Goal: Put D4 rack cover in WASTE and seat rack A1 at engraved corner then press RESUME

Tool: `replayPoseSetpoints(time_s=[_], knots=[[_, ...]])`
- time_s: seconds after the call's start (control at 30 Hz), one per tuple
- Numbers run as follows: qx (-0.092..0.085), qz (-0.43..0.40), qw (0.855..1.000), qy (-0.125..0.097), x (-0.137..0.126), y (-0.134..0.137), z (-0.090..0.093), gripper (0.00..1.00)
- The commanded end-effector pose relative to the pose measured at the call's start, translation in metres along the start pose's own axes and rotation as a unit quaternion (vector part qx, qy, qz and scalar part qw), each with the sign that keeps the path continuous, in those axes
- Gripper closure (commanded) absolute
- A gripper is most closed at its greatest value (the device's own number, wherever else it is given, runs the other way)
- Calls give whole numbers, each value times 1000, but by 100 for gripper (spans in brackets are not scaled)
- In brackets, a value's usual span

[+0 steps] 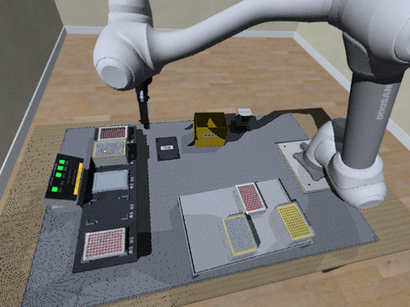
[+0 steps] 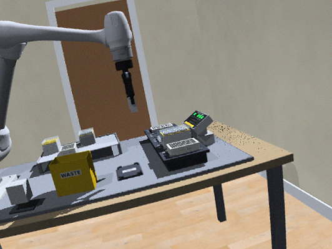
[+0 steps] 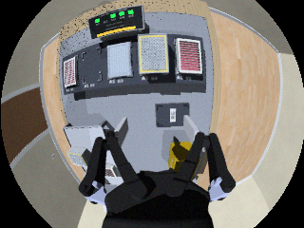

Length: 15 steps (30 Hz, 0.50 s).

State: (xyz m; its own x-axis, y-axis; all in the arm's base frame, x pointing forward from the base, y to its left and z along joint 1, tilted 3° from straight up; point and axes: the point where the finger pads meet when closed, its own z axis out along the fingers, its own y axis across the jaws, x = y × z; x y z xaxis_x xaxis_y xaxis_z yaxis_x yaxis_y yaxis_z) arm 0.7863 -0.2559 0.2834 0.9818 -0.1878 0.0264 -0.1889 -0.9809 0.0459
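Observation:
The tip rack at D4 (image 1: 109, 149) has a yellow rim and a grey cover lying on its top. It also shows in the exterior view (image 2: 174, 133) and in the wrist view (image 3: 154, 53). I cannot tell whether it sits flat. The yellow bin WASTE (image 1: 208, 129) stands upright on the base plate, and its label shows in the exterior view (image 2: 73, 173). My gripper (image 1: 145, 123) (image 2: 132, 107) hangs high above the plate, between the deck's D5 end and the black regrip nest (image 1: 167, 150). Its fingers are open and empty.
On the deck, a red-filled plate sits at D1 (image 1: 104, 242), a pale plate at D3 (image 1: 110, 180) and the reservoir at D5 (image 1: 112, 132). The control panel (image 1: 65, 180) stands beside the deck. A raised shelf (image 1: 247, 218) carries three racks. A small box (image 1: 241, 118) stands behind WASTE.

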Motion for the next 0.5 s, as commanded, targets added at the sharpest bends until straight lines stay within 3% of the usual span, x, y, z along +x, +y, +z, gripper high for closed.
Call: replayPoseSetpoints(time_s=[0.0,0.1,0.4,0.47], knots=[[-1,-2,1000,-1,0,3,1,23],[-1,-2,1000,-1,0,3,1,23],[-1,-2,1000,-1,45,2,1,23],[-1,-2,1000,-1,45,2,1,23]])
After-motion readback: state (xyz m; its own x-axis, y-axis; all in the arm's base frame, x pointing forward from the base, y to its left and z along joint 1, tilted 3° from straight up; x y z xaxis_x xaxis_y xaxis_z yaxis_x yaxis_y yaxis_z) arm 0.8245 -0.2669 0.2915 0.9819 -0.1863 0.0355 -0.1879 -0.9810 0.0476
